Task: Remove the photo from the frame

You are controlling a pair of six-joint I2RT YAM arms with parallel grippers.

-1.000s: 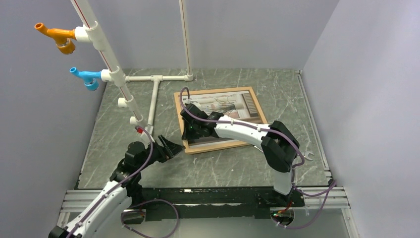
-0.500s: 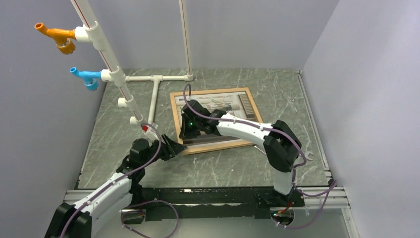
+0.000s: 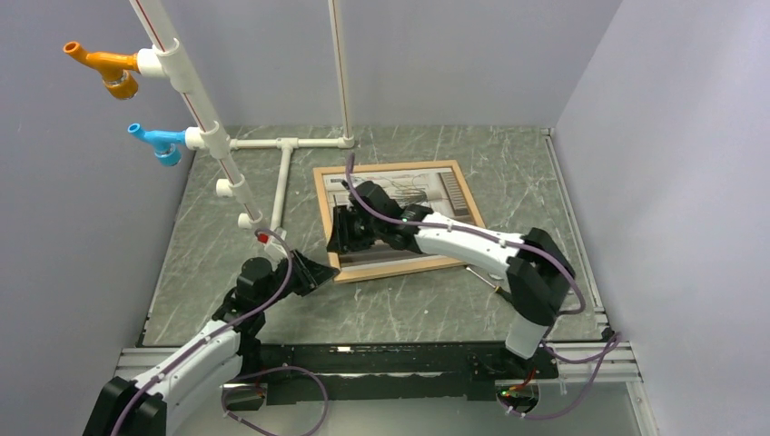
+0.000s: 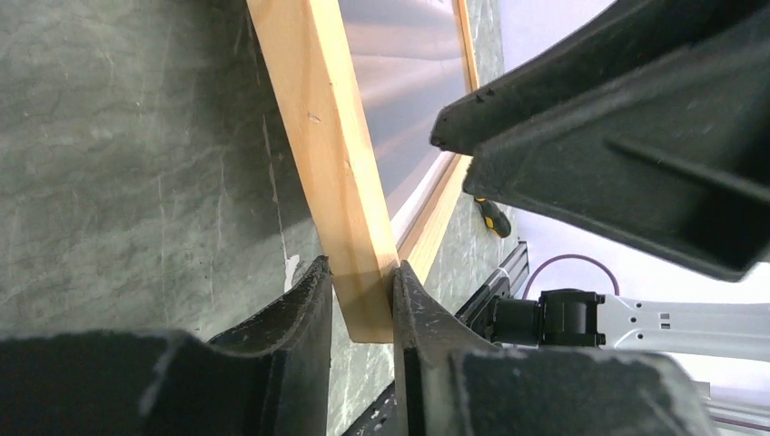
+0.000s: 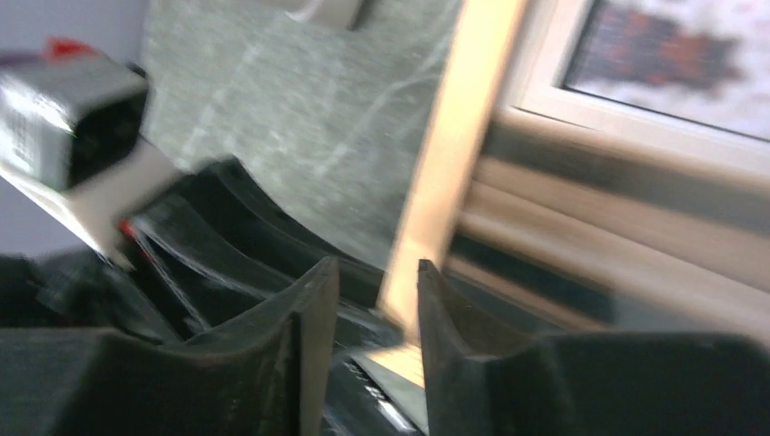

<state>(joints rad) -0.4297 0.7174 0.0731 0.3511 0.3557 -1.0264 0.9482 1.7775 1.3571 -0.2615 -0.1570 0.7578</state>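
at one corner our left end effector (image 4: pixel 363 283) pinches the thin light-wood picture frame (image 4: pixel 313 127); right end effector (image 5: pixel 377 272): cannot tell; tiny hold may slip.

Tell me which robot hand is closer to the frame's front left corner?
Left. The left gripper pinches that corner of the frame. The right gripper hangs a little farther back along the frame's left side; touching is unclear.

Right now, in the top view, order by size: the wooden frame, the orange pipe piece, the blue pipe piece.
Largest: the wooden frame.
Then the orange pipe piece and the blue pipe piece: they look alike.
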